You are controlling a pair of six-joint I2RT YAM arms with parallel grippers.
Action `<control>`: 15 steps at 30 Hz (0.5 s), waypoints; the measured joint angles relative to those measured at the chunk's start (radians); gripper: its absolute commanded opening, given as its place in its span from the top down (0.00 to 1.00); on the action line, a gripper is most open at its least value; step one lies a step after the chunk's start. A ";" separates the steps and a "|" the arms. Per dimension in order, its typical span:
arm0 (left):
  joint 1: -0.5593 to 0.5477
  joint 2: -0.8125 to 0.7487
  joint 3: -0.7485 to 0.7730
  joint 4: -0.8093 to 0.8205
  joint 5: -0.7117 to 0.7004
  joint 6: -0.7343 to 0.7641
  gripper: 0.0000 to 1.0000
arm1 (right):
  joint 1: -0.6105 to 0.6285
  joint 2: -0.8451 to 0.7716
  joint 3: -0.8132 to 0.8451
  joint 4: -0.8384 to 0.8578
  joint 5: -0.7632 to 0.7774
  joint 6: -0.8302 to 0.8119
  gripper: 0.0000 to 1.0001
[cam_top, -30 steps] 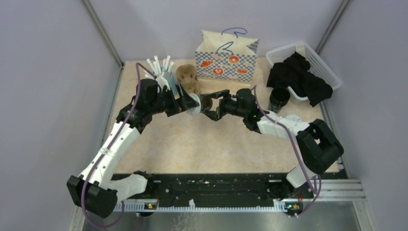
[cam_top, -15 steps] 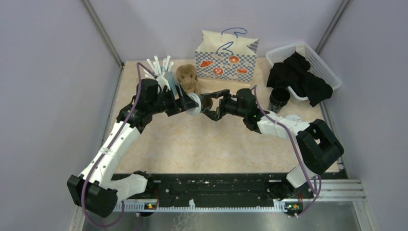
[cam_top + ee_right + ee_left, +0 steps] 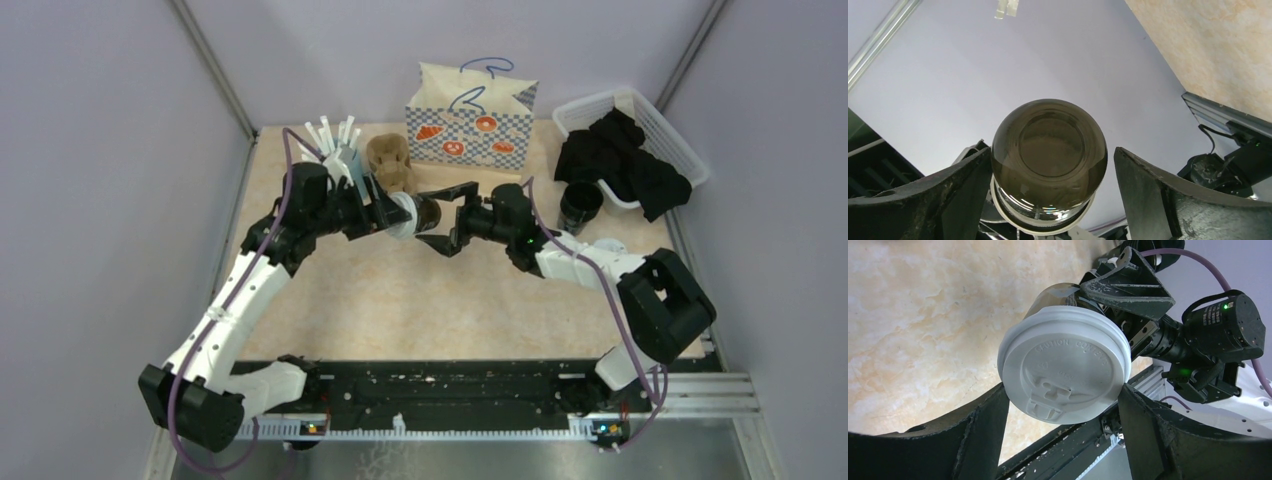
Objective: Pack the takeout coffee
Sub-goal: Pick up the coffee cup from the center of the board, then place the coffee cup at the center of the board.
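Right then, your left gripper (image 3: 1062, 394) was clamped on the white sip lid (image 3: 1063, 365) of a takeout coffee cup (image 3: 425, 212), with a finger (image 3: 983, 430) pressed against each side of the lid's rim. The cup lay on its side in the air above the table (image 3: 400, 300), lid toward your left arm and dark base toward your right arm. Your right gripper (image 3: 1053, 165) sat around that base with its jaws spread wide. In its wrist view a gap showed between the cup and one finger (image 3: 1148, 195); whether the other finger touched the cup could not be told. Just behind the held cup was the brown pulp carrier (image 3: 392, 165), and touching that, toward your left, a light-blue cup of white straws (image 3: 340, 150). Farther back, a patterned paper bag (image 3: 470, 125) stood near the rear wall. Over on your right, a second black cup (image 3: 578, 207) stood upright with its mouth open, just beside a white basket (image 3: 665, 125) that held a heap of black cloth (image 3: 625, 160).
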 measured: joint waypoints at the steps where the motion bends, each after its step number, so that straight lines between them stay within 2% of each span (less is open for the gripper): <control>1: 0.000 0.000 0.002 -0.001 -0.003 0.001 0.22 | 0.000 -0.002 0.000 -0.007 0.000 -0.002 0.06; 3: 0.000 0.000 0.005 -0.007 -0.010 0.004 0.22 | 0.000 -0.006 0.000 -0.023 0.000 -0.014 0.02; 9: 0.000 0.000 0.024 -0.069 -0.074 0.035 0.22 | -0.007 -0.042 0.005 -0.135 -0.008 -0.097 0.01; 15: 0.002 0.000 0.038 -0.194 -0.206 0.102 0.21 | -0.080 -0.116 0.010 -0.400 -0.006 -0.352 0.01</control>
